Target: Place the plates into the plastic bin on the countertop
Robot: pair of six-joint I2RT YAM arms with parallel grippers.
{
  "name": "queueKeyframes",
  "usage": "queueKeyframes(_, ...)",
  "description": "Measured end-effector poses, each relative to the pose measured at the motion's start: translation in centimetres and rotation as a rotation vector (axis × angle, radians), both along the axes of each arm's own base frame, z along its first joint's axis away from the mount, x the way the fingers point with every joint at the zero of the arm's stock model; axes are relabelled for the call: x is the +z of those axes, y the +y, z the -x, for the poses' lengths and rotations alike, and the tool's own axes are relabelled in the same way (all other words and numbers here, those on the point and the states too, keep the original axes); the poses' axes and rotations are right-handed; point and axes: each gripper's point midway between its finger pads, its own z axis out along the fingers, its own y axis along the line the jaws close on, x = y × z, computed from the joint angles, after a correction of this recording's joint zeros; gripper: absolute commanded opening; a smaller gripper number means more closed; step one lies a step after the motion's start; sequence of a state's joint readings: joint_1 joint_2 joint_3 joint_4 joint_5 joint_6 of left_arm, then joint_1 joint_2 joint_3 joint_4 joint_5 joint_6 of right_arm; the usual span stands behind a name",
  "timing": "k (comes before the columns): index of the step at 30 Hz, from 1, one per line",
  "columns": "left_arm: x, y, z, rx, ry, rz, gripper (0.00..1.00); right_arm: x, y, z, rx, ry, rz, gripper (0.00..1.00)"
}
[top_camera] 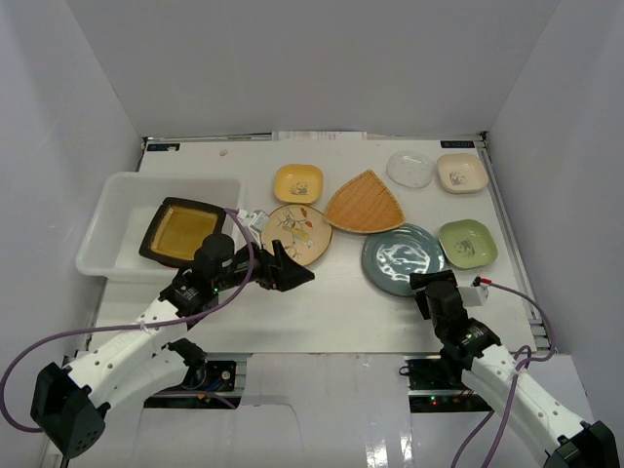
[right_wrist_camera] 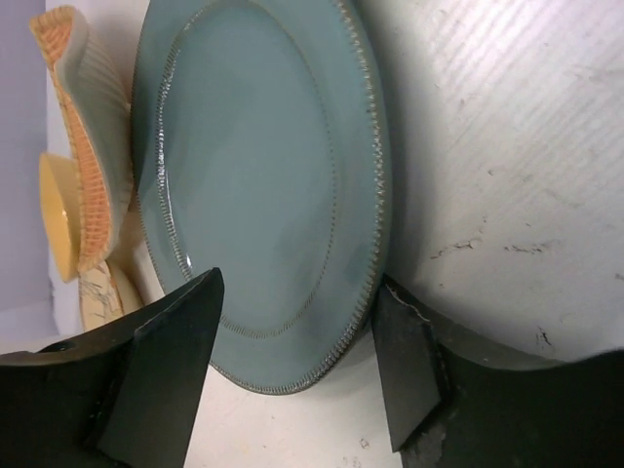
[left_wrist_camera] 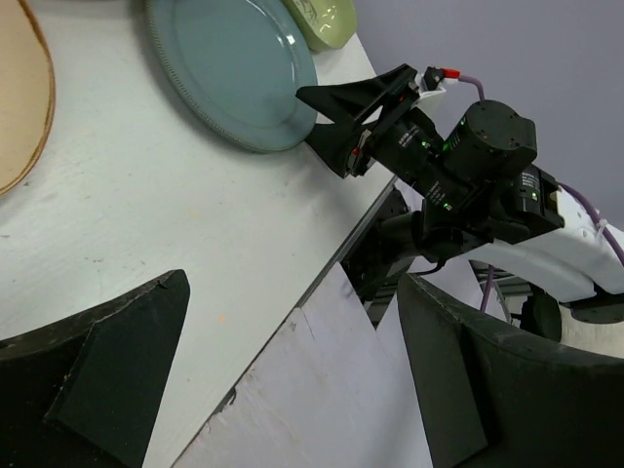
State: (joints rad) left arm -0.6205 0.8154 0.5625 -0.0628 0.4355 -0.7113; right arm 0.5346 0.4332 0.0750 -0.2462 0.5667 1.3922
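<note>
Progress is at an early stage. One dish, the dark square plate with the amber centre, lies flat inside the plastic bin at the far left of the countertop. Seven remain out on the surface: the yellow plate and floral cream plate near the middle, the orange woven plate just right of them, the clear plate and cream plate at the far right, and the green plate and teal plate nearer on the right. No further dish can be made out. The right gripper sits at the teal plate's near rim, its fingers apart, one over the plate's face and the other outside the rim on the table, not clamped. The left gripper hangs near the floral cream plate, jaws spread wide and empty. In my judgement the teal plate is the item in hand, with the pick not yet secured.
</note>
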Motion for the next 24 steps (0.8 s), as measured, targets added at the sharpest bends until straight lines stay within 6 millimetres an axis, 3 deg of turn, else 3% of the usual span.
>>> queueKeyframes(4, -0.3, -1.7, 0.9, -0.064, -0.019, -0.003, 0.98, -0.5, -0.2, 0.3, -0.054, 0.008, -0.067, 0.49)
queueKeyframes(7, 0.0, -2.2, 0.9, -0.077, -0.035, 0.007, 0.98, -0.9, -0.3, 0.4, -0.083, 0.022, -0.095, 0.43)
queueKeyframes(12, 0.3, -2.5, 0.9, -0.084, -0.050, 0.019, 0.98, -1.0, -0.4, 0.5, -0.103, 0.029, -0.113, 0.20)
queueKeyframes(19, 0.4, -2.7, 0.6, -0.078, -0.055, 0.025, 0.98, 0.9, -0.2, 0.1, -0.098, -0.045, -0.166, 0.08)
queueKeyframes(24, -0.8, -3.2, -0.2, -0.060, -0.009, -0.003, 0.98, 2.5, 0.0, 0.1, -0.059, -0.106, -0.169, 0.08)
